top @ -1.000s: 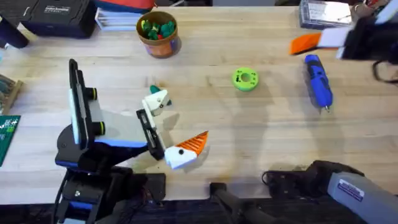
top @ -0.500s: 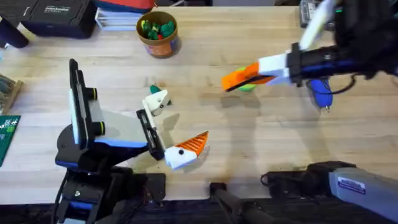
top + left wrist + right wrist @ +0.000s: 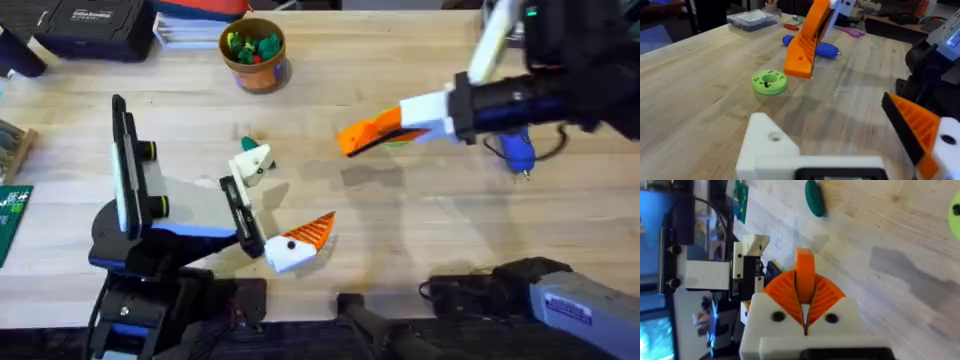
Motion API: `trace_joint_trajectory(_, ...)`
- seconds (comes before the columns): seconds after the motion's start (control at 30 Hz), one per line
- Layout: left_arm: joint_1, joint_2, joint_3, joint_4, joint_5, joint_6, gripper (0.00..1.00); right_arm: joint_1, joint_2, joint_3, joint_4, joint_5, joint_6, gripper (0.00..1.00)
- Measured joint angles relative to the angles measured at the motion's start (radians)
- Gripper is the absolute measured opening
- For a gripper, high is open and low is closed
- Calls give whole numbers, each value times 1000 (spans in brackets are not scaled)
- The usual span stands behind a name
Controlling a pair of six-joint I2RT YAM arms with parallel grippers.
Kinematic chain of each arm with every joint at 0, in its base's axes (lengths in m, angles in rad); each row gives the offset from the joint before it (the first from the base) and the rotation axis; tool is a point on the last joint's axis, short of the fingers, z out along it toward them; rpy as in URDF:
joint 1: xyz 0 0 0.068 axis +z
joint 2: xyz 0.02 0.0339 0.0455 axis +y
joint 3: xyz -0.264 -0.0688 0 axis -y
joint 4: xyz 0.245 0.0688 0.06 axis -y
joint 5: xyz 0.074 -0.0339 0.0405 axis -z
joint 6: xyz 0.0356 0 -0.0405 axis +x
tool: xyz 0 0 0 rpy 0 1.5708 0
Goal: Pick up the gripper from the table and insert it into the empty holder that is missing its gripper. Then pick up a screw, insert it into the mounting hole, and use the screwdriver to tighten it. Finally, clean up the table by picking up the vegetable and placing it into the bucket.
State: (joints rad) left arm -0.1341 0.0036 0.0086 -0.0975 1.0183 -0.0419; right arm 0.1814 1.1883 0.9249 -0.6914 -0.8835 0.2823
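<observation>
My right gripper (image 3: 375, 128) hangs over the middle of the table, shut on the gripper (image 3: 352, 138), a small orange wedge. In the right wrist view the wedge (image 3: 805, 262) sticks out between the two ribbed orange pads. My left gripper (image 3: 283, 197) rests open near the front left. One side is the bare white holder (image 3: 250, 162) and the other carries an orange tip (image 3: 312, 232). The left wrist view has the holder (image 3: 770, 145) close up and the held wedge (image 3: 799, 60) above the table beyond it. The teal vegetable (image 3: 247, 143) lies just behind the holder. The blue screwdriver (image 3: 518, 150) lies at the right, and the bucket (image 3: 262, 72) stands at the back.
A flat green disc (image 3: 769, 81) lies on the wood under the right gripper. Black cases and a stack of folders line the back left edge. A green circuit board (image 3: 12, 215) sits at the far left. A clear plastic box (image 3: 751, 19) stands at the back right.
The right arm has swung in from the far right edge toward the table's middle, carrying the orange wedge to over the green disc. The left arm has stayed put.
</observation>
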Motion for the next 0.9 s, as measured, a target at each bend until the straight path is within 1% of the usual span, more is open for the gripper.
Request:
trace_joint_trajectory(0.1,0,0,0,0,0,0,985,0,-95,-18,-17,32,2,10)
trace_joint_trajectory(0.17,0,0,0,0,1,0,985,0,-161,-58,15,44,14,10)
trace_joint_trajectory(0.23,0,0,0,0,3,0,985,0,-219,-122,80,51,46,10)
trace_joint_trajectory(0.3,0,0,0,0,3,0,985,0,-273,-211,205,52,108,10)
trace_joint_trajectory(0.4,0,0,0,0,3,0,985,1,-315,-351,481,33,230,9)
trace_joint_trajectory(0.47,0,0,0,0,3,0,985,8,-319,-435,668,21,335,9)
trace_joint_trajectory(0.57,0,0,0,0,3,0,985,32,-293,-536,905,-2,478,9)
trace_joint_trajectory(0.63,0,0,0,0,3,0,985,57,-248,-575,1013,-19,560,9)
trace_joint_trajectory(0.9,0,0,0,0,4,0,985,182,22,-594,1416,-68,810,9)
